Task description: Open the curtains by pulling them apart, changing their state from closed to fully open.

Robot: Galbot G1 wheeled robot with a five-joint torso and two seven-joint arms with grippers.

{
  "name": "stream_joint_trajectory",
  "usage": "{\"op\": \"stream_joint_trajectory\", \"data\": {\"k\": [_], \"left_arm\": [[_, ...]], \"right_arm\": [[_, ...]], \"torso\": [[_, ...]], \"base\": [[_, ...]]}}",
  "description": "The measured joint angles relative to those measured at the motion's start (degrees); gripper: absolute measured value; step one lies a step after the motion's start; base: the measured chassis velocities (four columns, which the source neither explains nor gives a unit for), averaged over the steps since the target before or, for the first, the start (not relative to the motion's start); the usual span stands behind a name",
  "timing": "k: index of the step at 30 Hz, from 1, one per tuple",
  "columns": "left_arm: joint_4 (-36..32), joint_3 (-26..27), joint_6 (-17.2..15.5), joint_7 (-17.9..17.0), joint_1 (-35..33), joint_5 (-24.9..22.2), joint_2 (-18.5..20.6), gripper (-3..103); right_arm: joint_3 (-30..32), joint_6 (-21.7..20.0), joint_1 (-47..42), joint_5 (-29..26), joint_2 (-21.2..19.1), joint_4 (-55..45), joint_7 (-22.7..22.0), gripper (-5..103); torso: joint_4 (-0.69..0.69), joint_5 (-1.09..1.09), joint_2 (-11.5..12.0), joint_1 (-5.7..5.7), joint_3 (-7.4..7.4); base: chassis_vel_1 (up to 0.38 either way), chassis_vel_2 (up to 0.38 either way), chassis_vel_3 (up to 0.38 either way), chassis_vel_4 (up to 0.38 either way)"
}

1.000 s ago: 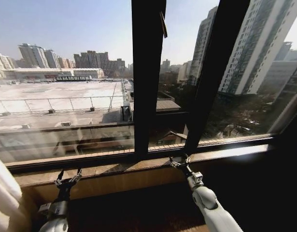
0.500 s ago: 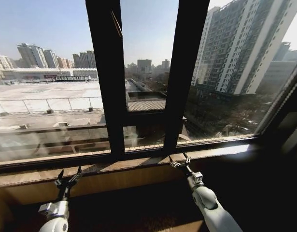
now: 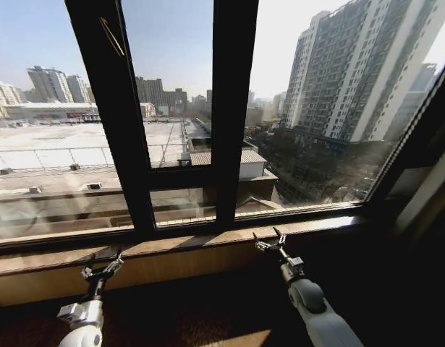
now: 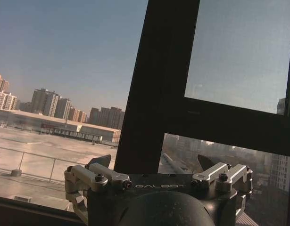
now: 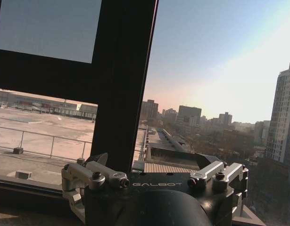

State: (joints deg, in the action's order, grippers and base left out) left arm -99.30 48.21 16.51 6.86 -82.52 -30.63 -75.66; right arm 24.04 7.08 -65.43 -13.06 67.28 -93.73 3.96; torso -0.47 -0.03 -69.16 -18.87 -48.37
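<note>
Below the dark-framed glass window [image 3: 229, 116], at about 7 o'clock in our head view, we see the left gripper [image 3: 103, 269] with fingers spread, empty. At 5 o'clock the right gripper [image 3: 269, 241] also gapes, holding nothing (both hover near the brown wooden sill [image 3: 179, 249]). We see a curtain hang at the far right.
</note>
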Motion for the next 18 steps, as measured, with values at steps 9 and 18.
{"op": "stream_joint_trajectory", "data": {"k": [9, 18], "left_arm": [[0.01, 0.0, 0.0, 0.0, 0.0, 0.0, 0.0, 100], [-0.01, -0.01, 0.0, 0.04, 0.0, 0.0, 0.0, 100]], "right_arm": [[0.0, 0.0, 0.0, 0.0, 0.0, 0.0, 0.0, 100], [0.01, 0.0, 0.0, 0.0, -0.01, 0.0, -0.01, 100]], "torso": [[-0.01, 0.02, 0.01, -0.01, -0.01], [-0.01, 0.02, 0.0, 0.0, 0.0]], "base": [[-0.341, -0.309, 0.341, 0.332], [-0.086, -0.118, 0.11, 0.113]]}}
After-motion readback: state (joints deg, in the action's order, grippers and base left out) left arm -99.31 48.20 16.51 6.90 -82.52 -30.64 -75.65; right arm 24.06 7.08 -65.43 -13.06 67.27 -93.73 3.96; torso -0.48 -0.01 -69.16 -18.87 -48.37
